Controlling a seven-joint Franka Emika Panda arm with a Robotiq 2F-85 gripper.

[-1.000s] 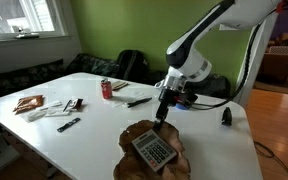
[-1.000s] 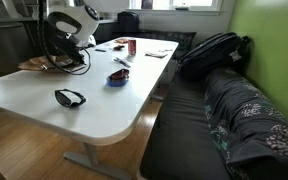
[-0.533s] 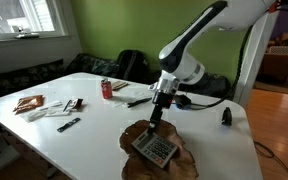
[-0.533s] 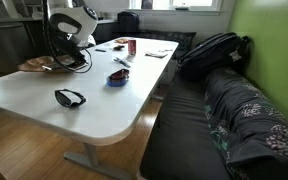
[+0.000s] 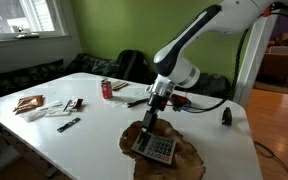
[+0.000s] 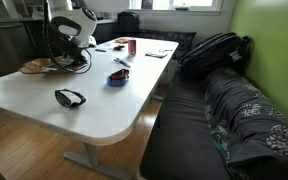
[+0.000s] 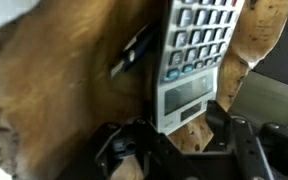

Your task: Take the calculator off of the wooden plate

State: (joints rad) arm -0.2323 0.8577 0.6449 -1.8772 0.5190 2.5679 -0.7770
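Note:
The grey calculator (image 5: 157, 150) lies flat on the wavy-edged wooden plate (image 5: 189, 166) near the table's front. My gripper (image 5: 145, 128) reaches down onto its far end. In the wrist view the calculator (image 7: 194, 60) runs up from between my fingers, display end nearest me. My gripper (image 7: 184, 125) has a dark finger (image 7: 224, 110) against each long edge, closing on it. Brown plate (image 7: 64, 70) fills the left side. A slim black item (image 7: 132, 52) lies on the plate beside the calculator. In an exterior view the arm (image 6: 69, 30) hides the calculator, and only the plate's edge (image 6: 34, 66) shows.
A red can (image 5: 107, 88), papers (image 5: 54, 108), a black pen (image 5: 139, 101) and a small black object (image 5: 226, 116) lie on the white table. Sunglasses (image 6: 70, 97) and a blue dish (image 6: 118, 77) sit nearer its rounded end. A backpack (image 6: 214, 55) rests on the couch.
The gripper has come down over the calculator's end and its fingers are drawing in towards the sides. The wooden plate has shifted slightly under it.

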